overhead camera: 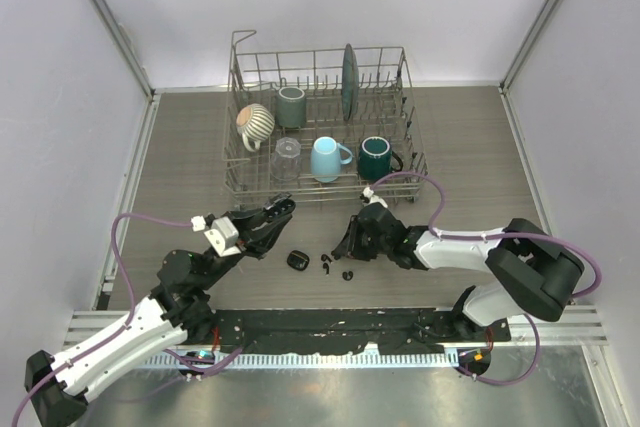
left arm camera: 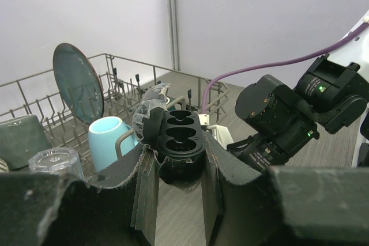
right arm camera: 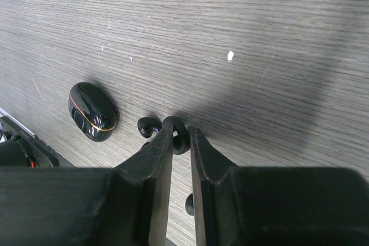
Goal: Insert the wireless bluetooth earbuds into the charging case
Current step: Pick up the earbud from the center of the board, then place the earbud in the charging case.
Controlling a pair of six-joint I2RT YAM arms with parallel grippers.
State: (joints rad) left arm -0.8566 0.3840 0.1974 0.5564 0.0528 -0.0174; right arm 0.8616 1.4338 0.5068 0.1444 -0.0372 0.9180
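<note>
My left gripper (left arm camera: 176,162) is shut on the open charging case (left arm camera: 180,136), a black oval shell with three empty sockets facing up and its lid tipped back; it hangs above the table (overhead camera: 180,162), left of centre. The right gripper (right arm camera: 181,133) is down at the table with its tips pinching one black earbud (right arm camera: 180,140). A second earbud (right arm camera: 147,125) lies just left of those tips, and a third (right arm camera: 189,203) shows between the fingers nearer the wrist. In the top view the loose earbuds (overhead camera: 327,262) lie beside the right gripper (overhead camera: 345,247).
A second, closed black oval case (right arm camera: 93,112) with a thin gold line lies on the table left of the earbuds (overhead camera: 296,260). Behind stands a wire dish rack (overhead camera: 236,162) holding a light blue mug (overhead camera: 327,158), a dark green mug (overhead camera: 378,156), a glass, a striped mug and an upright plate (overhead camera: 349,69).
</note>
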